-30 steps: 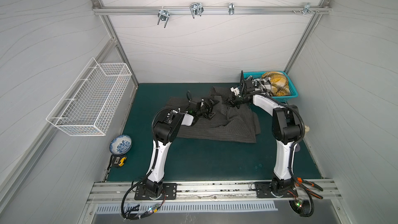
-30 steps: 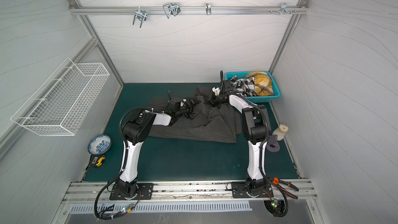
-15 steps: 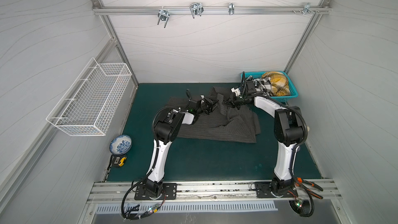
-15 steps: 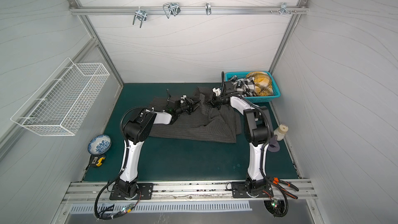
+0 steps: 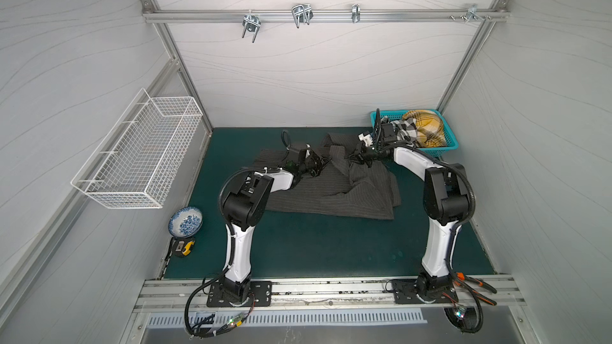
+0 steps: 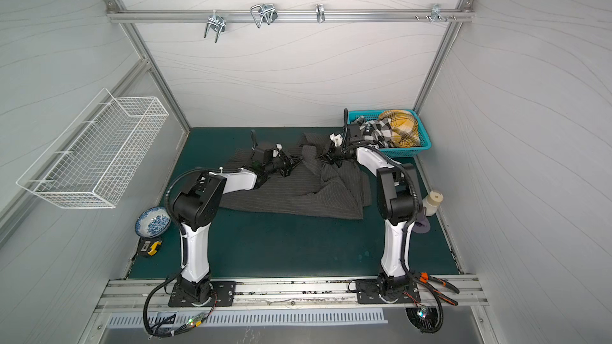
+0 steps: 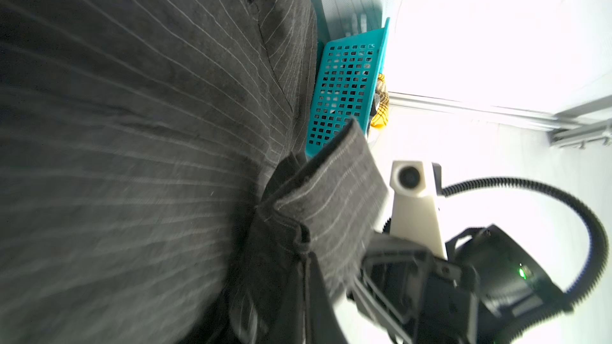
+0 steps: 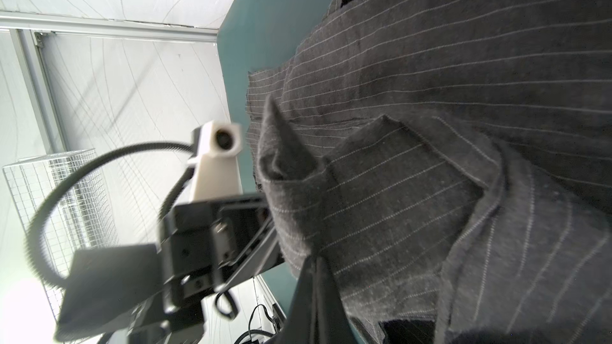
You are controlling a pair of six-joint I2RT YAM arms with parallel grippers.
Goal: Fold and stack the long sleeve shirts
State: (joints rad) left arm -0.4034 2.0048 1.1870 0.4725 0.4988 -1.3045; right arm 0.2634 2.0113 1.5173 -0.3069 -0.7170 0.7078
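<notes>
A dark charcoal pinstriped shirt point(image 5: 331, 193) point(image 6: 298, 193) lies rumpled on the green mat in both top views. My left gripper point(image 5: 326, 163) point(image 6: 298, 160) is shut on a raised fold at the shirt's far edge. The left wrist view shows its jaws point(image 7: 306, 253) pinched together on that cloth. My right gripper point(image 5: 349, 157) point(image 6: 323, 157) faces it a short way off, and the right wrist view shows its jaws point(image 8: 314, 259) closed on the same pinstriped cloth point(image 8: 430, 160). A black-and-white checked shirt point(image 5: 405, 129) and a mustard-yellow plaid shirt point(image 5: 427, 125) lie bunched in the teal basket point(image 5: 452, 144).
The teal basket stands at the far right corner, close behind my right arm. A white wire basket point(image 5: 142, 157) hangs on the left wall. A blue-and-white bowl point(image 5: 184, 222) and a tape measure point(image 5: 183, 248) sit at the mat's left edge. Pliers point(image 5: 473, 287) lie on the front rail.
My left gripper has closed on the shirt's fold and shifted slightly left. The right gripper has barely moved.
</notes>
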